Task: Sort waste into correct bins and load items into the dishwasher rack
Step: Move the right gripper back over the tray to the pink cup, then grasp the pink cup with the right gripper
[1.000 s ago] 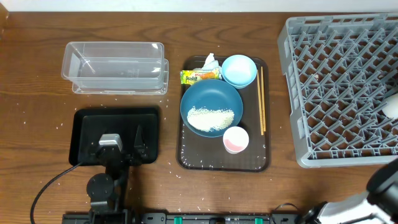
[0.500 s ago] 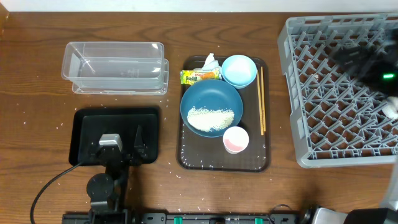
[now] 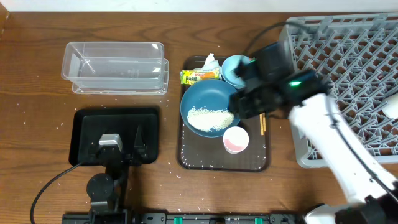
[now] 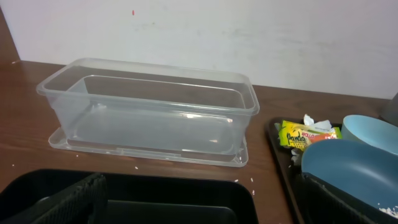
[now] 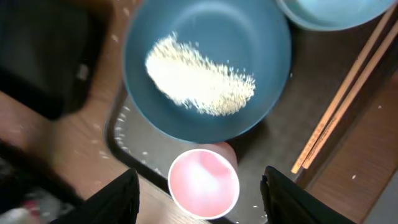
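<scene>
- Pink-lined white cup [image 5: 204, 183] sits directly below the right gripper [image 5: 199, 176], whose fingers stand wide apart either side of it and grip nothing.
- The dark-blue dish [image 5: 249, 37], holding rice [image 5: 199, 78], lies just ahead of those fingers. The chopsticks [image 5: 342, 106] lie off to their right.
- The left gripper [image 3: 124, 144] hovers over the black tray [image 3: 87, 124], spread wide and empty.
- The clear tub [image 4: 149, 106] stands just ahead of it, with the wrapper [image 4: 308, 134] ahead to its right.
</scene>
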You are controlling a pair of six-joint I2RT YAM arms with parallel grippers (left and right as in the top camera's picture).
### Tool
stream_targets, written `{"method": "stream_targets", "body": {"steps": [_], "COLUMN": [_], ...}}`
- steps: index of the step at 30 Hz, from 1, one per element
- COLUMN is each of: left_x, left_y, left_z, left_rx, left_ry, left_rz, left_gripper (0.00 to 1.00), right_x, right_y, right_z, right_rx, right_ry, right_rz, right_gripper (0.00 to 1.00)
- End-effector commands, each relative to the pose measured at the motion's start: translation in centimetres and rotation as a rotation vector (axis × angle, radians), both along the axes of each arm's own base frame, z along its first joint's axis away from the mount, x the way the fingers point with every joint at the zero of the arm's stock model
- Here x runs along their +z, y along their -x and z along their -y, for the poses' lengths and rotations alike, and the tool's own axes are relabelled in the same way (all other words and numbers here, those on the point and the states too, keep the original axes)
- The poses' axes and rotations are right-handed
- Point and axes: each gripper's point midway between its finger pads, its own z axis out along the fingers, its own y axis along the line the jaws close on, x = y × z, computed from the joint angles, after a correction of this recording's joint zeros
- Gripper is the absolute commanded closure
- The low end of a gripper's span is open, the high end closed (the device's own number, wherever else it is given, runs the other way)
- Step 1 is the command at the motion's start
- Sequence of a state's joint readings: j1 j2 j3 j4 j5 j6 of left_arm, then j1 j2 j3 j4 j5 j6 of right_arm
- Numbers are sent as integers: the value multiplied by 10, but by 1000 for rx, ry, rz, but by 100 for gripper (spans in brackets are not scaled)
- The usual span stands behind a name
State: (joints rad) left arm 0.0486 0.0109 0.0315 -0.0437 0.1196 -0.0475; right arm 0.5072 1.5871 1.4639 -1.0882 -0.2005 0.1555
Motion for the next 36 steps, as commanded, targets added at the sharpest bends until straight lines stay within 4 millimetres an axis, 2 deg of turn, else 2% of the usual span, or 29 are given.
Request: {"method": "stream_targets", "body": {"steps": [1,4,7,11,14,19,22,26,36], "left_x": [-16,-16,-16,-16,-16,-16,-16,-16,-16], "left_y": [0,0,0,0,0,0,0,0,0], "left_z": [1,1,1,1,1,1,1,1,1], "left_rx": [-5,-5,-5,-5,-5,-5,-5,-5,-5], "left_ry": [-8,-8,-8,-8,-8,-8,-8,-8,-8], "left_rz": [-39,-39,-39,-39,-39,-39,-39,-39,-39], "left_gripper": [2,2,2,2,2,2,2,2,2], "right_x": [-29,-49,-65,-75,-80,-93,-103,-113,-114], "right_y": [2,17,34,57,66,67,58,58,60], "right_z": [-5,-16,-17,-27,-35,-37,-27,-28,-30], "right_rx": [-20,-37,-56,-22,9,33,-24,-35,-32], "right_ry": [158,193,247,250,256,326,411,425,413], "right_rz": [-6,-87,-173,-267,-285,-262,-220,-239,-255], "right_gripper": [38,39,41,42,43,50,50,52,62]}}
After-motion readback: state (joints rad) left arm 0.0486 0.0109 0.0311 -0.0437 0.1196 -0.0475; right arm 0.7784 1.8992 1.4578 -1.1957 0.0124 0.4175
